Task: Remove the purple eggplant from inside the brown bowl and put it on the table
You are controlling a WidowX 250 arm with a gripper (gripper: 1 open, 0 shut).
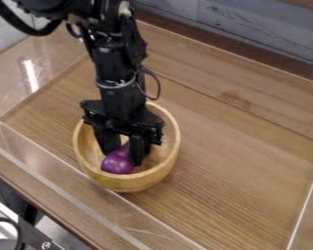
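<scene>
1. End effector (124,149) pointing down inside brown bowl (164,166), pinching purple eggplant (116,163).
2. Bowl near front acrylic wall (67,200) of bench (238,146).
3. Bench otherwise bare around bowl.

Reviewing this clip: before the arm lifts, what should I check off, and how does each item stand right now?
1. Gripper down inside the bowl: ok.
2. Fingers on either side of the eggplant: ok.
3. Jaws closed firmly on the eggplant: cannot tell, the contact is hidden.
4. Eggplant out of the bowl: not ok, it lies at the bottom.
5. Bare table to the right of the bowl for setting it down: ok.
</scene>
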